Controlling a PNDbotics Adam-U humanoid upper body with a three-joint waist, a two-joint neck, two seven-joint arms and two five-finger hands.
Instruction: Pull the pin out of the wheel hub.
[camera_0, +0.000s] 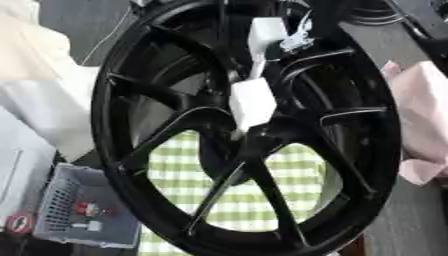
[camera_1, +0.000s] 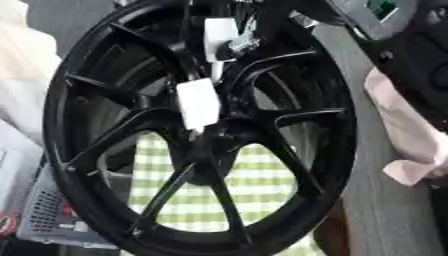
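Observation:
A large black spoked wheel (camera_0: 249, 127) lies flat and fills the view, its hub (camera_0: 255, 136) at the middle. Two white block-headed pegs stand on the wheel, one near the top (camera_0: 265, 32) and one just above the hub (camera_0: 252, 102). A small silver metal piece (camera_0: 297, 39) sits beside the upper peg. My right arm (camera_1: 411, 55) comes in from the upper right. Its dark hand (camera_0: 322, 12) lies at the rim's top, close to the silver piece, and merges with the black wheel. My left hand does not show.
A green-and-white checked cloth (camera_0: 232, 200) lies under the lower spokes. A grey basket (camera_0: 61, 200) with small red and white things sits at the lower left. Pink cloth (camera_0: 424, 115) hangs at the right, pale cloth (camera_0: 35, 75) at the left.

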